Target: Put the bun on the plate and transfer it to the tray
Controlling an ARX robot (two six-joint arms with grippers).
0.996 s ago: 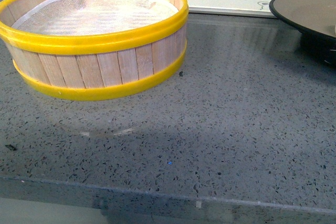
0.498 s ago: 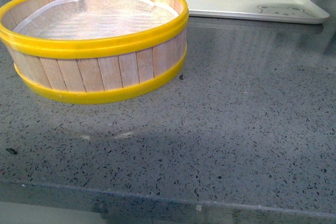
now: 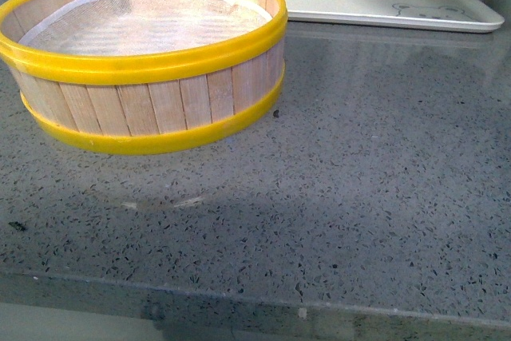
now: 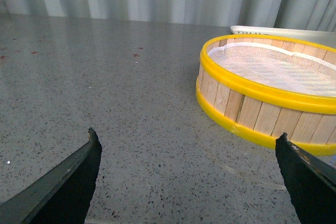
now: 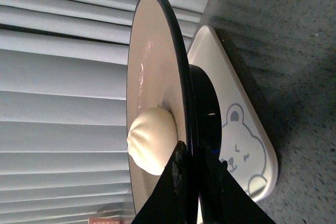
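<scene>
While clamped at its black rim by the right claw [image 5: 192,153], the plate [image 5: 152,77] sits by the bear-printed corner of the tray [image 5: 236,129]; contact between foot and tray cannot be told.

- Bun [image 5: 151,140]: on the plate's tan face, close to the pinched rim. Soft, light and loose; likely to slide or roll if tipped.
- Plate: stiff, glazed, probably slick and breakable. Best held at the rim and kept level.
- Left claw [image 4: 187,136]: jaws wide apart, empty, low over the tabletop [image 4: 131,103] near the steamer basket [image 4: 262,114].
</scene>
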